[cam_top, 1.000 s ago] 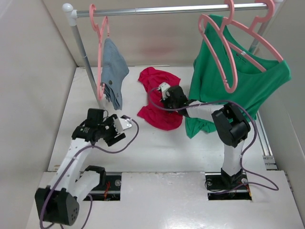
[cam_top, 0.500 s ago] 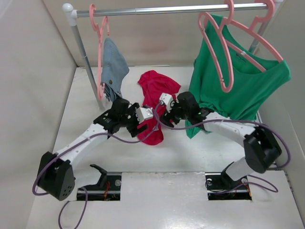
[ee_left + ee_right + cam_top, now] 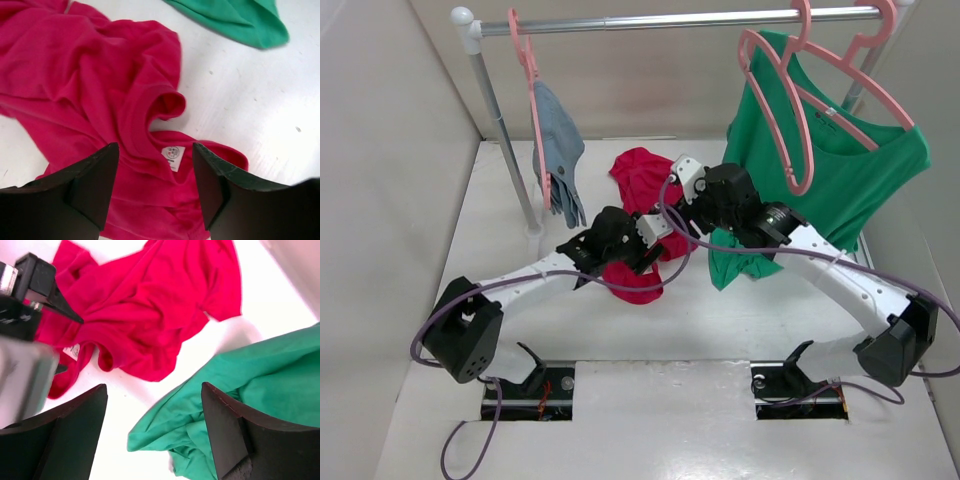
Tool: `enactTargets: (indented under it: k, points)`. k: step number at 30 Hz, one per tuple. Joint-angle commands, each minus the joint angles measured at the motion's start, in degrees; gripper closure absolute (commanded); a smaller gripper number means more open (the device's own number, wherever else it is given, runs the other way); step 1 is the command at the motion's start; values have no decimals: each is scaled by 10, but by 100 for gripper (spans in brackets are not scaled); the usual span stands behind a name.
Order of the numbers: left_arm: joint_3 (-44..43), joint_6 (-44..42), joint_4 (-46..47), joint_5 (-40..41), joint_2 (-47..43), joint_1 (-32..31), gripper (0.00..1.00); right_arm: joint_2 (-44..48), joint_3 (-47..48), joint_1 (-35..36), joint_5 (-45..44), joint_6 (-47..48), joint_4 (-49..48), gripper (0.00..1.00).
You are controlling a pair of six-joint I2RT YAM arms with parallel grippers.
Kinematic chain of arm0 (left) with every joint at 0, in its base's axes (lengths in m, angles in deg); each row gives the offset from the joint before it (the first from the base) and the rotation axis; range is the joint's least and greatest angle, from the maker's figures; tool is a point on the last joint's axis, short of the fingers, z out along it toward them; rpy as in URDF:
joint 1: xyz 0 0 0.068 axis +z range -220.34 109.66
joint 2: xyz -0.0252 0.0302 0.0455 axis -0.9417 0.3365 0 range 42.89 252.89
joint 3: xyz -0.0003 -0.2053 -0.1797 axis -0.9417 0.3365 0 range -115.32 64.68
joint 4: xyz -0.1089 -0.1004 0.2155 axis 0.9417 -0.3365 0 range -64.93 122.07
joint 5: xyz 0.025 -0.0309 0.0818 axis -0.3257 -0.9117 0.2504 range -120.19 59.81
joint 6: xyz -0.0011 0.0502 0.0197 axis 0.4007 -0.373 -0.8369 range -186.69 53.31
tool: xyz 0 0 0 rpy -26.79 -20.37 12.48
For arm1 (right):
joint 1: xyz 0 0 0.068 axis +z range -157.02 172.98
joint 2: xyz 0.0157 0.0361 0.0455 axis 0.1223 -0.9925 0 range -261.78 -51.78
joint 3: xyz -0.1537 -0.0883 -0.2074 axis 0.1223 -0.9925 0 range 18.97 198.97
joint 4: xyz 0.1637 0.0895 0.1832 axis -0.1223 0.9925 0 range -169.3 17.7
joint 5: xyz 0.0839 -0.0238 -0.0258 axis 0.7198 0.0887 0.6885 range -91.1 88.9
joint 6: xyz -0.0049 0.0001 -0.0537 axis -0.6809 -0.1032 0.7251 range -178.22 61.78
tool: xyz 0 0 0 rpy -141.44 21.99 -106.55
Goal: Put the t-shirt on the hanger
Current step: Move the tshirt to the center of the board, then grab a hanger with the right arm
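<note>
Clearly the t-shirt (image 3: 95, 75) is light, limp cloth: it will sag and fold rather than hold a shape, though a firm pinch should keep it. It lies crumpled on the worktop (image 3: 260, 100) right beneath the left tool (image 3: 155, 147), whose jaws stand wide apart and hold nothing, straddling the ribbed collar (image 3: 137, 130) and its white label (image 3: 173, 152). That doubled collar edge beside the label looks the best place to pinch, since the neck opening is what the hanger (image 3: 790, 110) must enter. The hanger hangs on the rail (image 3: 670, 20), well apart from both tools, up and behind the right one. The right tool (image 3: 153, 386) is likewise wide open and empty, above the gap between the shirt and the green top (image 3: 240, 390). Against half a second earlier, the left tool has pushed further across the shirt, and the right arm has stretched out, its tool shifted toward the rail.
</note>
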Motion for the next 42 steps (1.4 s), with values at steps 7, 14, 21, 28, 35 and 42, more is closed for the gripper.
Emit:
enactTargets:
  k: [7,14,21,28,35,42]
  points:
    - [32,56,45,72,18,4,42,53,155,39,-23,-34,-10,21]
    - [60,56,58,85,-7,4,37,25,321,39,32,10,39,21]
    - [90,43,96,79,-42,4,36,18,364,21,16,30,64,21]
    - [90,32,104,95,-35,4,34,39,459,21,-13,30,31,23]
    - [102,27,115,89,-52,4,33,17,526,-58,-143,30,73,23]
    - [119,16,120,83,-65,4,33,-15,532,-166,-123,-6,105,19]
